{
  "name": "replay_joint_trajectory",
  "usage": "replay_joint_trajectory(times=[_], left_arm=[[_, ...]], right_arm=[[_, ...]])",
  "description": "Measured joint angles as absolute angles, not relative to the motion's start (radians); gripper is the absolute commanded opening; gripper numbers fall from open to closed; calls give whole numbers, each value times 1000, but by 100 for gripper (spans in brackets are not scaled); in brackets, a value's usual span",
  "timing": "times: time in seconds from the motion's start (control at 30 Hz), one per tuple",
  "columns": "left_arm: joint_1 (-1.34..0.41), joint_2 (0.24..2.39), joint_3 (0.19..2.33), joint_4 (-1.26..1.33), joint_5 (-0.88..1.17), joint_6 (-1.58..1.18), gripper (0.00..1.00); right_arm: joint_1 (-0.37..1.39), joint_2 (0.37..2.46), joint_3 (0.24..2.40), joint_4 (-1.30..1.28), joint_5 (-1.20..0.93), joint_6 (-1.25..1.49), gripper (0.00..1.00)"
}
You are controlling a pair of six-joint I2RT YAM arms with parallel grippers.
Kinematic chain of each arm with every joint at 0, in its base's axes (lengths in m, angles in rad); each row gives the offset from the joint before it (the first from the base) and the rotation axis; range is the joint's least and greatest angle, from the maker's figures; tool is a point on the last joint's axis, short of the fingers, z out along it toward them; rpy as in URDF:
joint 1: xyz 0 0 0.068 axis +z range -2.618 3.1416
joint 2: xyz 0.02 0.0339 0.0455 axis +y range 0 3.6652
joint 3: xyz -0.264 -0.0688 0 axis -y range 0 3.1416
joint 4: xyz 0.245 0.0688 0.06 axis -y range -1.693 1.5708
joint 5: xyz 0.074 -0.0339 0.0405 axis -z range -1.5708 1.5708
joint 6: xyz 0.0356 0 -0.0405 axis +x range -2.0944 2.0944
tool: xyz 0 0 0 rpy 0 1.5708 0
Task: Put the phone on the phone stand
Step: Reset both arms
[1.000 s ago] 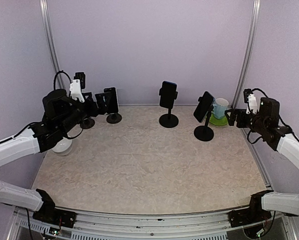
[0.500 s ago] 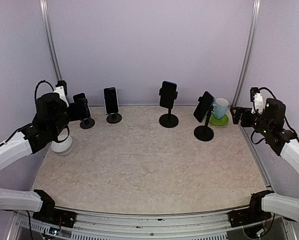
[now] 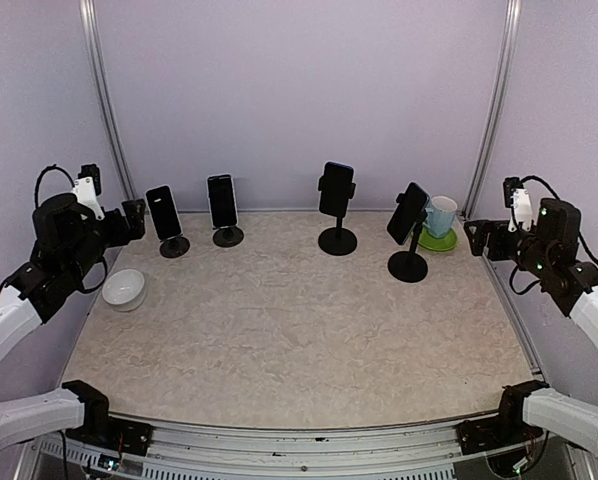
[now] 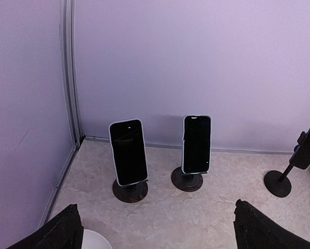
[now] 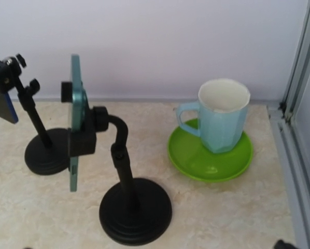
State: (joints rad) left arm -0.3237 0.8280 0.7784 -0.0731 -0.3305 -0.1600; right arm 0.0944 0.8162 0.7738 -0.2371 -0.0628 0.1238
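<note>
Left hand point(image 3: 131, 222) and right hand point(image 3: 476, 238) both spread wide and empty; the leftmost phone point(image 4: 128, 152) sits on its stand point(image 4: 130, 191).
That phone leans back, screen dark, at the back left of the worktop point(image 3: 299, 330), just right of the left hand. Three more phones stand on their own stands along the back: a second phone point(image 4: 196, 144), a third phone point(image 3: 336, 188) and a tilted fourth phone point(image 3: 408, 213). The right hand is near a blue cup point(image 5: 223, 115) on a green saucer point(image 5: 196, 161). A white bowl point(image 3: 125, 289) lies near the left hand.
</note>
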Motion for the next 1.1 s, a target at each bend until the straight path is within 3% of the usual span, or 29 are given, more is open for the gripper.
replay_joint_trajectory(times=[0.4, 1.1], left_arm=[[-294, 844, 751, -89, -209, -162, 99], [-293, 836, 751, -98, -210, -163, 99]], right_arm=[[94, 770, 774, -236, -9, 113, 100], [95, 791, 774, -239, -14, 94, 100]])
